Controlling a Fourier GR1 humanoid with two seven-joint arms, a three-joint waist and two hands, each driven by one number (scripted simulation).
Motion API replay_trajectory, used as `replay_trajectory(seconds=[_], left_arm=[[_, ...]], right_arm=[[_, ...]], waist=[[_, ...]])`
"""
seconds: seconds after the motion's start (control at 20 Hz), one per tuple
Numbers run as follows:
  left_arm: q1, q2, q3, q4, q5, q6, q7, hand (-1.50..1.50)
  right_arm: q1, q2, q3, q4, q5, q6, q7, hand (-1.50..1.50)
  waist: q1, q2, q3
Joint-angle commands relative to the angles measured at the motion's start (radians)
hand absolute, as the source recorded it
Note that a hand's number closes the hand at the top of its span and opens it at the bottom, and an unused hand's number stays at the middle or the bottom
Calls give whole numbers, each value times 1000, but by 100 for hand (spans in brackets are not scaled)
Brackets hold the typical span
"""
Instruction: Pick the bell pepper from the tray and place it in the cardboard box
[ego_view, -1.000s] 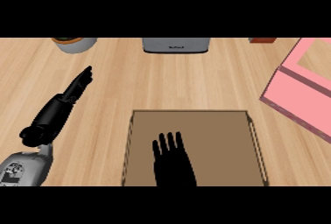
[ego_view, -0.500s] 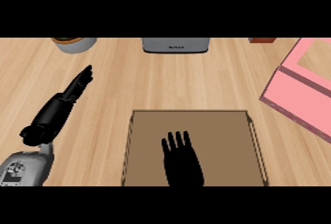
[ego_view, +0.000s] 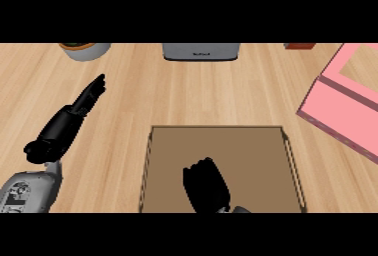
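— Starting from the left: the left hand lies open over the counter's left side, straight and slanted towards the far edge, touching nothing. It hasn't stirred in the last second.

— And past it?

— A pot in the far left corner, then a grey appliance at the middle of the far edge. Neither matters for this job.

— What did move, then?

— The right hand. It hangs over the tray, the brown open one at the counter's near edge. A second ago it reached further in and lay spread flat. Now it has drawn back towards the near edge and drifted a touch right.

— Holding something?

— I can't tell whether it is open or closed from this angle. I see nothing in it.

— Where's the bell pepper?

— No sign of it. The tray floor around the hand is plain brown, and the pink cardboard box at the right edge shows only its side and a slice of its inside. It might sit under the hand, or in the part of the tray out of view.

— So how does it look?

— Can't say: no colour or shape is visible. My guess is the hand is still at the pick in the tray, and the drop is yet to come.
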Motion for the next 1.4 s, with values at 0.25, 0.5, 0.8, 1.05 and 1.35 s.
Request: replay_trajectory(seconds=[0.25,0.5,0.8,1.05,1.35], left_arm=[[35,-18,3,-31,-18,-6,10,0],[11,8,25,-28,-3,-23,15,0],[20,-30,5,-12,-41,2,-15,0],[61,-18,12,-27,-47,-7,-22,0],[0,-14,46,-28,-4,-23,11,0]], right_arm=[[22,-40,-3,-84,47,-174,-144,150],[3,-192,-329,-81,-272,-314,-452,150],[36,-350,-431,-197,-290,-362,-624,150],[82,-324,-528,-488,-364,-245,-450,150],[-24,-253,-816,-400,-523,-261,-291,150]], waist=[[-3,-1,0],[-4,8,2],[-7,0,0],[-17,-5,-1],[-5,0,0]])
